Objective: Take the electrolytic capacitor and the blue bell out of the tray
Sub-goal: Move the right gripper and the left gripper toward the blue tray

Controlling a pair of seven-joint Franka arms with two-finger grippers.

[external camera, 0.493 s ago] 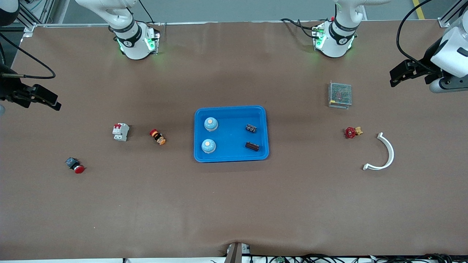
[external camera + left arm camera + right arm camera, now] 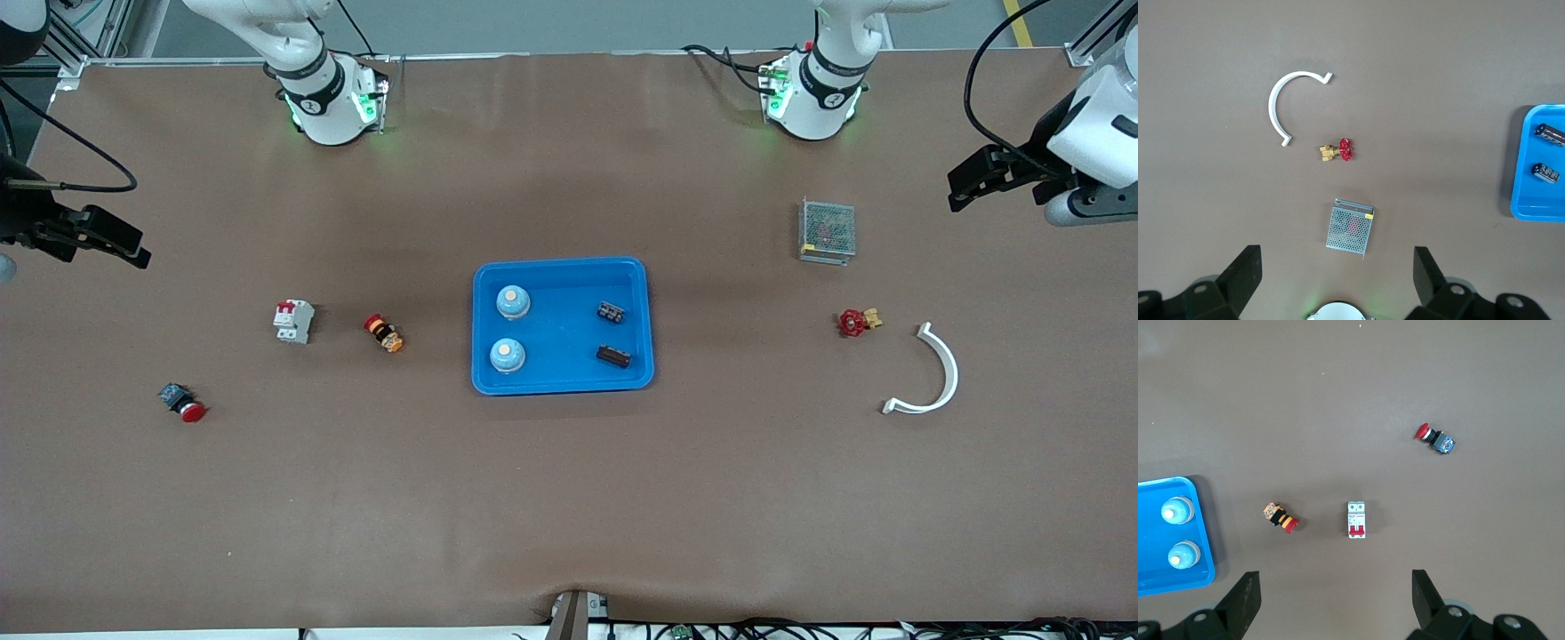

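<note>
A: Why is nothing picked yet?

B: Both arms wait high at the table's ends. The left gripper (image 2: 965, 187) and the right gripper (image 2: 124, 249) have jaws wide apart and hold nothing. The tray (image 2: 563, 384) sits in the middle, with two bells (image 2: 513, 302) toward the right arm's end and two capacitors (image 2: 611, 312) toward the left arm's.

A: Is there room?

B: I think yes; bare table surrounds the rim.
</note>
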